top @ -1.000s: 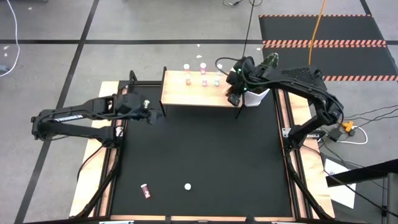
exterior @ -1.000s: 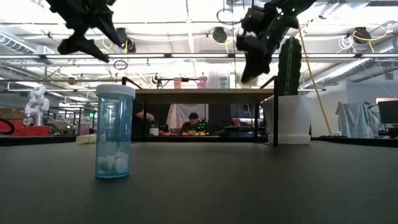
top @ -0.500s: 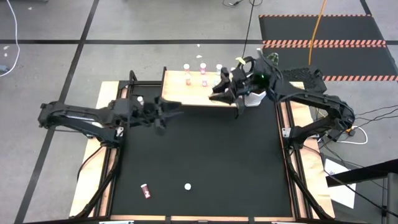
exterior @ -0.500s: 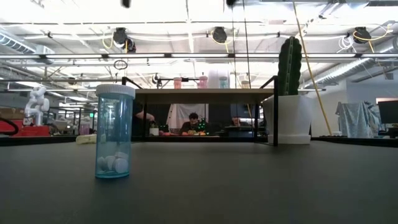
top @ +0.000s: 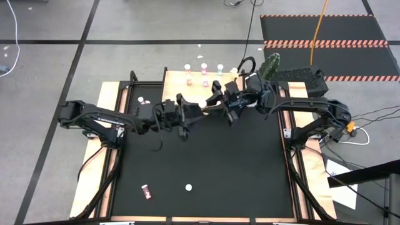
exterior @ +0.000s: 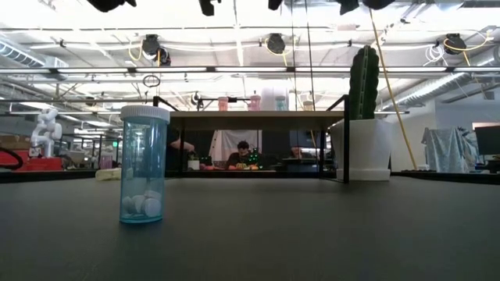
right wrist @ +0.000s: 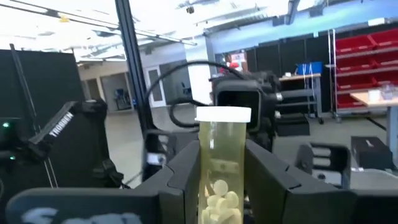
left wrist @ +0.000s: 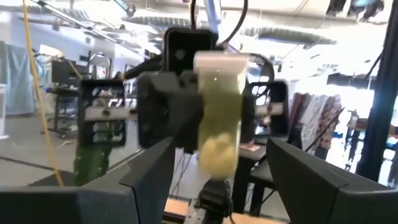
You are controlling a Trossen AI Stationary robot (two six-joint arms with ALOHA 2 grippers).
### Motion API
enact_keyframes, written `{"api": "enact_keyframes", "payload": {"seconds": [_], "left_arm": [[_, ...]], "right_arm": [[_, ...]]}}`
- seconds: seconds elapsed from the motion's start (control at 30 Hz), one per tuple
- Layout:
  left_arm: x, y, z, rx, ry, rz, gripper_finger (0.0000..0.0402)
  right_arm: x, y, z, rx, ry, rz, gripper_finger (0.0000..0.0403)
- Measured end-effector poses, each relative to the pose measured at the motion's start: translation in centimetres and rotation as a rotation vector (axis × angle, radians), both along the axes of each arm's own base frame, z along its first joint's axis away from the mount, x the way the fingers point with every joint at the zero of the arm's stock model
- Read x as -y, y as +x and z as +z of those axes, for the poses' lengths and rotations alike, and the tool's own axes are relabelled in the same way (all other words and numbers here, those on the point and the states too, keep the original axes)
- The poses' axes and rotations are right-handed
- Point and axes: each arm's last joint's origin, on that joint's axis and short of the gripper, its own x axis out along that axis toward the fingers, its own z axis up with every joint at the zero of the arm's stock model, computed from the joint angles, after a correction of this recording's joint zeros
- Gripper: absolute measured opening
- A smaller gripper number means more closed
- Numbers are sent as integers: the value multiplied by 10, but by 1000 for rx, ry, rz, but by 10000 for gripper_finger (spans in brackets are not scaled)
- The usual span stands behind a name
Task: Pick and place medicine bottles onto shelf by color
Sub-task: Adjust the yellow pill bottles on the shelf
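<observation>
Perhaps five bottles (top: pixel 204 81), too small to count surely, already stand on the far shelf (top: pixel 178 95); the right gripper (right wrist: pixel 222 186) pinches a yellow bottle (right wrist: pixel 221 149) aloft just near of it, between the spread fingers of the left gripper (left wrist: pixel 216 186), while a teal bottle (exterior: pixel 144 165) and a pink bottle (top: pixel 145 192) wait at the near edge.

White-capped yellow-olive bottle (right wrist: pixel 222 168); teal bottle (exterior: pixel 144 165); black table (top: pixel 206 162).
</observation>
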Motion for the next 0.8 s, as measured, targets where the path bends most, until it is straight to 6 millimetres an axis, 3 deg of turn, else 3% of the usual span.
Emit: {"api": "enact_keyframes", "payload": {"seconds": [0.23, 0.53, 0.8], "left_arm": [[-5, 2, -3, -11, -56, -54, 255], [-5, 6, -10, -56, -71, -105, 255], [-7, 7, -3, -44, -61, -89, 255]], "right_arm": [[0, 2, -12, -14, -38, -6, 98], [0, 1, -8, 32, -51, -9, 98], [0, 1, -9, 25, -49, -6, 98]]}}
